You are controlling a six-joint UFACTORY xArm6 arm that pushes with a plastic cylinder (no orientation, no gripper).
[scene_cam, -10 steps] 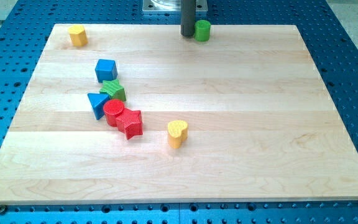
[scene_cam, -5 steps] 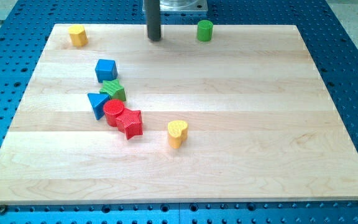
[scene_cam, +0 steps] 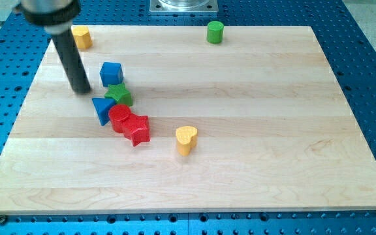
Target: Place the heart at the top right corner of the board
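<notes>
The yellow heart (scene_cam: pixel 186 139) stands near the middle of the wooden board (scene_cam: pixel 240 170), a little below centre. My tip (scene_cam: pixel 81 89) is at the board's left, far to the left and above the heart. It is just left of the blue cube (scene_cam: pixel 111 73) and the green star (scene_cam: pixel 119 95), not touching them. Below these lie a blue triangle (scene_cam: pixel 101 108), a red cylinder (scene_cam: pixel 119 117) and a red star (scene_cam: pixel 138 129), packed together left of the heart.
A green cylinder (scene_cam: pixel 215 31) stands at the top edge, right of centre. A yellow block (scene_cam: pixel 81 36) sits at the top left corner, behind the rod. A metal mount (scene_cam: pixel 183 6) is above the board's top edge.
My tip has swept from the top edge beside the green cylinder leftward and down to beside the blue cube. The green cylinder has moved slightly to the right; no other block has moved.
</notes>
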